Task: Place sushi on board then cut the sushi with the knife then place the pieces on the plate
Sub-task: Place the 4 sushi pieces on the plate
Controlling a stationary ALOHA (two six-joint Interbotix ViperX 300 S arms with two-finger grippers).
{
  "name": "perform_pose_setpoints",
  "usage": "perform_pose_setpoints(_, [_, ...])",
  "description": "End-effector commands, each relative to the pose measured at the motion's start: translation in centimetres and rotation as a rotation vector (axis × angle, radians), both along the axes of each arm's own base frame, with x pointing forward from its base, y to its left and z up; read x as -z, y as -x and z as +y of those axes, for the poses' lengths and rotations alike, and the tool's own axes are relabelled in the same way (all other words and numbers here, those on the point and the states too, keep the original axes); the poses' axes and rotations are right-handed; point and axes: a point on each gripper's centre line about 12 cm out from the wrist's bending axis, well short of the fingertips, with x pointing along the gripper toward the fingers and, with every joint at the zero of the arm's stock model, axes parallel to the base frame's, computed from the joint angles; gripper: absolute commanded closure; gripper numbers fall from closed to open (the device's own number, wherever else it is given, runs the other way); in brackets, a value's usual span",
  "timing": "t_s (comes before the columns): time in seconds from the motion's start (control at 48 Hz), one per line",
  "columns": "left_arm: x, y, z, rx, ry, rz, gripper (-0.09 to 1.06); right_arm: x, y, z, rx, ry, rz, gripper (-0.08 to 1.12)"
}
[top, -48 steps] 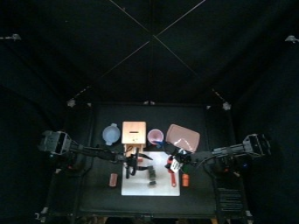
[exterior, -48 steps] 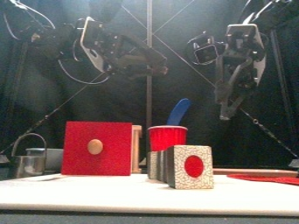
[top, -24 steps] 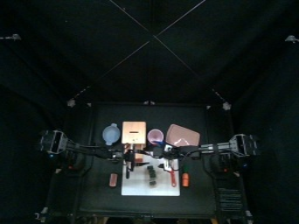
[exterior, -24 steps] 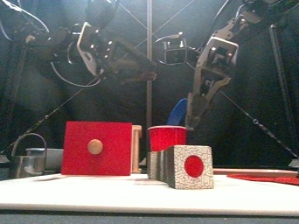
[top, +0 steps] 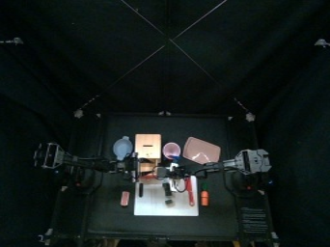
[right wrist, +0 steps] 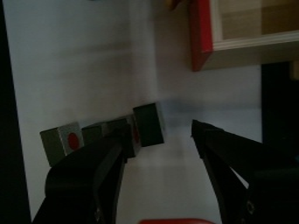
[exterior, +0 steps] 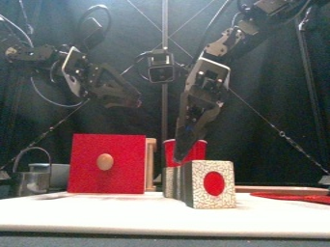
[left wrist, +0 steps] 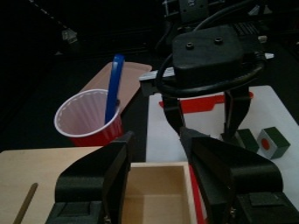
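The sushi roll (exterior: 206, 183), dark blocks with a red-dotted white end, lies on the white board (top: 182, 205) and shows between my right jaws as sushi (right wrist: 105, 138). My right gripper (exterior: 186, 135) hangs open just above and behind it, in front of the red cup (exterior: 184, 151). The blue knife (left wrist: 114, 83) stands in the red cup (left wrist: 93, 118). My left gripper (exterior: 123, 94) is open above the wooden box (left wrist: 152, 194), facing the right gripper (left wrist: 211, 66). At the back right lies the pink plate (top: 203, 150).
The box's red drawer front (exterior: 107, 164) stands left of the cup. A metal pot (exterior: 37, 178) is at the far left, and a blue-grey bowl (top: 123, 147) sits at the back left. Small red items (top: 198, 200) lie at the board's right side.
The right arm has swung in toward the table's middle. The right gripper has come down and left, and now covers the blue knife in the front view. The left gripper has dropped lower.
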Motion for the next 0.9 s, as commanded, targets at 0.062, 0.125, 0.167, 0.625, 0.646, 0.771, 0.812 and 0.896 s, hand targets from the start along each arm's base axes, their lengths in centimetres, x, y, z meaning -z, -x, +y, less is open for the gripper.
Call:
perform_pose_setpoints(0.062, [-0.7,-0.2,0.1,-0.006,0.0,-0.029,0.14,-1.5,-0.8,-0.2,0.005,0.001,-0.049,0.15])
perform_pose_setpoints(0.125, [-0.6,-0.1,0.0,-0.003,0.002,-0.026,0.14,-1.5,-0.9,-0.4,0.004,0.006,-0.051,0.15])
perform_pose_setpoints(0.167, [-0.6,-0.1,0.0,-0.002,0.002,-0.026,0.14,-1.3,-0.9,-0.5,0.006,0.007,-0.046,0.15])
perform_pose_setpoints(0.625, [-0.5,0.0,0.0,-0.006,0.007,-0.023,0.14,-1.3,-0.9,-0.9,-0.014,0.03,0.006,0.15])
perform_pose_setpoints(0.646, [-0.5,0.0,0.0,-0.007,0.007,-0.022,0.14,-1.3,-0.9,-0.9,-0.015,0.03,0.006,0.15])
perform_pose_setpoints(0.771, [-0.5,0.0,0.0,-0.007,0.008,-0.022,0.14,-1.4,-0.9,-1.4,-0.013,0.041,0.009,0.15])
perform_pose_setpoints(0.812, [-0.5,0.0,0.0,-0.009,0.01,-0.022,0.14,-1.4,-0.9,-1.5,-0.013,0.041,0.015,0.15])
perform_pose_setpoints(0.896, [-0.3,0.2,0.1,-0.017,0.017,-0.016,0.14,-1.2,-0.9,-1.5,-0.014,0.042,0.023,0.15])
